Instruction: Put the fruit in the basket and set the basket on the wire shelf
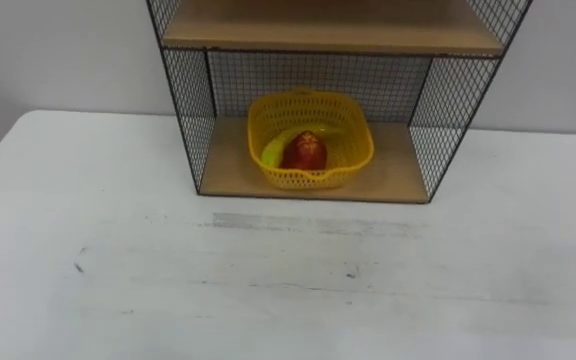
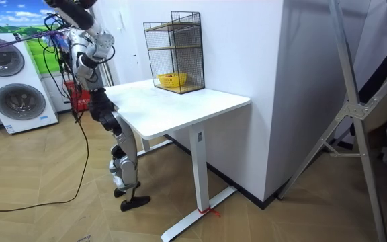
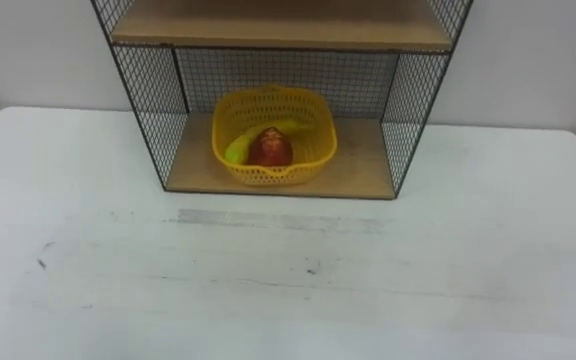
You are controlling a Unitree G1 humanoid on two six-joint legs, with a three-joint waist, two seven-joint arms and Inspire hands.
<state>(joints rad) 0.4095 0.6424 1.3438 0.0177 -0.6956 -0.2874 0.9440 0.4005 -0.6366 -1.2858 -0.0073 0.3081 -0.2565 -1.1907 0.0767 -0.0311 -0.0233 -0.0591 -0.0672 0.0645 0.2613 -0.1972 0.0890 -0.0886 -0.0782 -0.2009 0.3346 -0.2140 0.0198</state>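
1. the yellow basket (image 1: 356,150) sits on the bottom wooden board (image 1: 398,172) of the wire shelf (image 1: 190,110); it's inside the mesh walls, a bit left of the middle, with its front wall close to the board's front edge
2. there's fruit in the basket; a red fruit (image 1: 305,151) lies roughly in the middle, and a yellow-green one (image 1: 272,152) is tucked against it on the left; can't tell exactly what kind either is
3. the shelf stands at the far edge of the white table (image 1: 268,290), backed up to the wall; a second wooden board (image 1: 328,25) runs across above the basket
4. nothing is touching the basket or the shelf; the tabletop in front has a couple of small dark scuffs (image 1: 78,267) and a faint grey streak (image 1: 308,222)
5. in the room view the robot stands on the wood floor at the table's end on the room view's left, well away from the shelf (image 2: 173,47) and basket (image 2: 172,80); its arms are raised up high
6. the hands are too small and muddled to read there, so honestly i cannot tell whether either is open or closed
7. two washing machines (image 2: 15,74) stand behind the robot; a metal frame (image 2: 355,101) stands on the room view's right
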